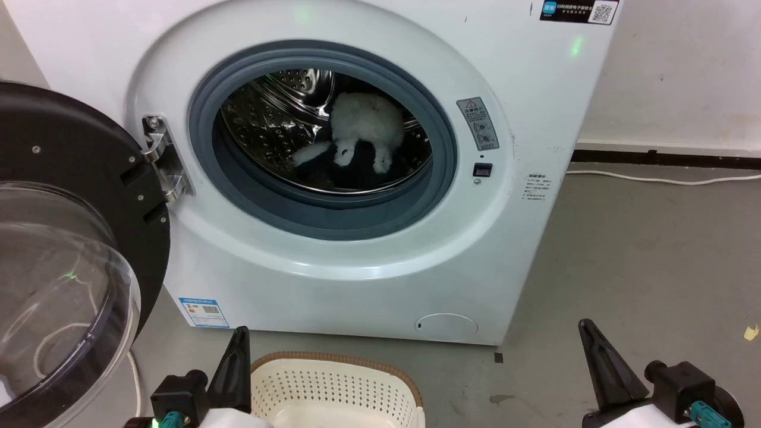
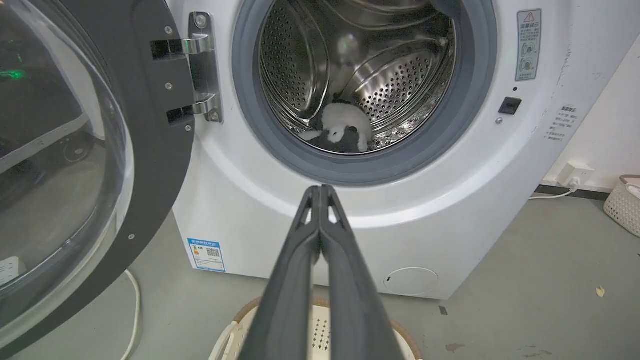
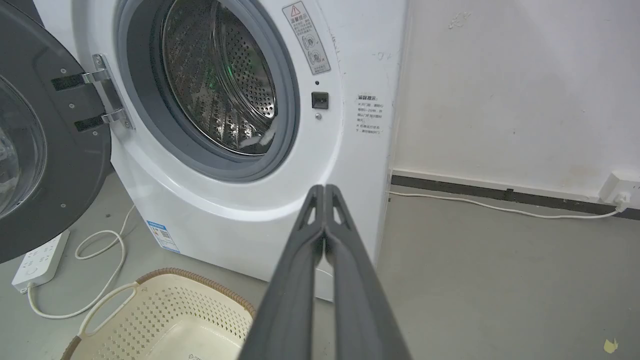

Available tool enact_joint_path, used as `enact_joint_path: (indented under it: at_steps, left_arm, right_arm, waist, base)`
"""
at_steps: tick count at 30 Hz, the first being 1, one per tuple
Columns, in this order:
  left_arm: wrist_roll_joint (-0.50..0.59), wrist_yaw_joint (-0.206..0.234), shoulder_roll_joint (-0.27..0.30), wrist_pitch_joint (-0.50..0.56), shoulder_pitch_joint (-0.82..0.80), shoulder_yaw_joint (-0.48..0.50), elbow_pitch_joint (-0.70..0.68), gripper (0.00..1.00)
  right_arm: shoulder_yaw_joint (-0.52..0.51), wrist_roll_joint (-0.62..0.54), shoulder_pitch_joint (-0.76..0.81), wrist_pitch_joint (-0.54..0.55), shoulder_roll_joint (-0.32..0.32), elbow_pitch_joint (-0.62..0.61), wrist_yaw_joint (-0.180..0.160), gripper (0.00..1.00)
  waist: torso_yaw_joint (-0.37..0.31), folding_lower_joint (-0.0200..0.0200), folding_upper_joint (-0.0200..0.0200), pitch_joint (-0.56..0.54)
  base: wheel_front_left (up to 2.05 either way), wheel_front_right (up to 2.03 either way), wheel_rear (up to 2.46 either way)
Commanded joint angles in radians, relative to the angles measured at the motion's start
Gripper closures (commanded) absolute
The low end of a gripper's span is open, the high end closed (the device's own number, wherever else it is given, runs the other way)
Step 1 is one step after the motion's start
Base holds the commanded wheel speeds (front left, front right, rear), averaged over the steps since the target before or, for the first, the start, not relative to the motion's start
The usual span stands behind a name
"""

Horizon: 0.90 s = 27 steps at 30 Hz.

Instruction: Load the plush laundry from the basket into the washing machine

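Low in the steel drum (image 1: 261, 119) of the washing machine (image 1: 333, 285), right of centre in the head view: the plush toy (image 1: 365, 128), white and fluffy, stubby limbs hanging down over a dark patch. In the left wrist view, lies on the drum bottom just behind the grey seal (image 2: 360, 167), black markings showing. Door (image 1: 59, 137) swung wide open to the left on its metal hinge (image 1: 166, 157), clear dome facing out.

On the grey floor (image 1: 624, 249) just in front of the machine, below the opening: the cream basket (image 1: 333, 380) with its brown rim, well apart from the toy.

Left claw (image 1: 239, 342) low at the left, just beside the basket's rim, fingers pressed together, gripping nothing. Right claw (image 1: 591, 339) low at the right, apart from the basket, likewise closed tight on nothing, pointing toward the machine's right front corner in its own wrist view.

White cable (image 1: 654, 178) along the foot of the wall (image 1: 684, 71); power strip (image 3: 37, 260) on the floor beneath the open door.
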Motion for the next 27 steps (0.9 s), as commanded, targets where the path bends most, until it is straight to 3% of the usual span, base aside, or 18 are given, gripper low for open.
enact_joint_path:
  at_steps: [1,27]
  left_arm:
    - [0.013,0.005,0.000,0.006,-0.009,0.005,-0.011,1.00]
    - [0.067,0.013,-0.001,0.059,-0.017,0.017,-0.049,1.00]
  right_arm:
    - [-0.001,-0.010,-0.010,0.006,0.001,-0.010,0.000,1.00]
    - [-0.003,-0.028,-0.021,0.060,0.002,-0.037,0.000,1.00]
  waist:
    - [0.000,0.0000,0.0000,0.000]
    - [-0.004,0.0000,0.0000,0.006]
  base:
    - [0.00,0.00,0.00]
    - [0.00,0.00,0.00]
